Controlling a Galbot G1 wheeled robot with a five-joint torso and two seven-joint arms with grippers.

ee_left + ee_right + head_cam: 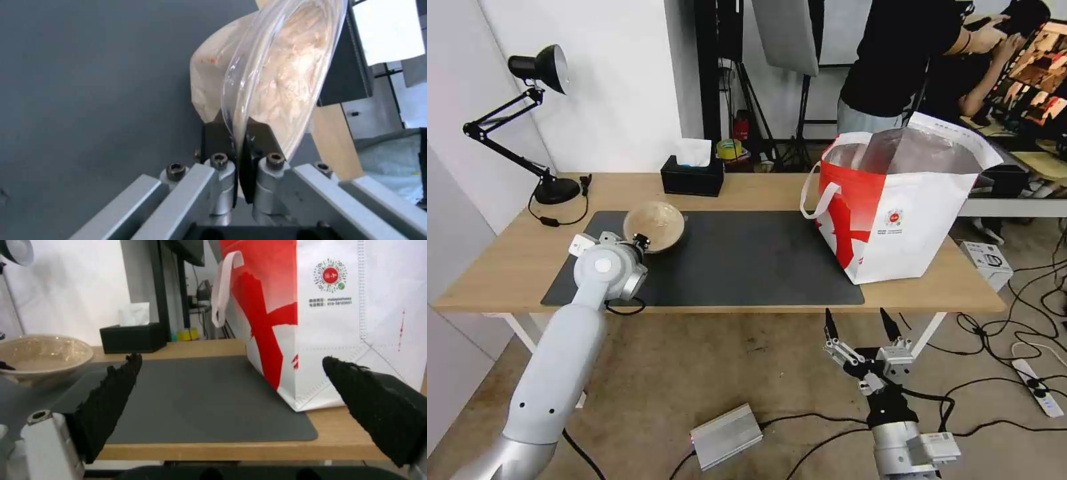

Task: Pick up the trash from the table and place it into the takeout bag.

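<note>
The beige paper bowl (pixel 654 225), with a clear lid, sits tilted over the far left corner of the dark grey mat (pixel 747 260) on the table (pixel 507 260). My left gripper (pixel 642 240) is shut on the bowl's near rim. The left wrist view shows the black fingers (pixel 218 133) pinching the rim of the bowl (pixel 285 76). I cannot tell whether the bowl touches the mat. The takeout bag (pixel 900 207) stands open on the table's right side. My right gripper (pixel 859 319) is held open above table height, just in front of the table's front edge, facing the bag (pixel 333 323) and the bowl (pixel 42 351).
A black tissue box (pixel 692 175) and a black desk lamp (pixel 540 120) stand along the table's back edge. On the floor lie a silver box (pixel 726 435), cables, a power strip (pixel 1037 390) and a white box (pixel 986 261).
</note>
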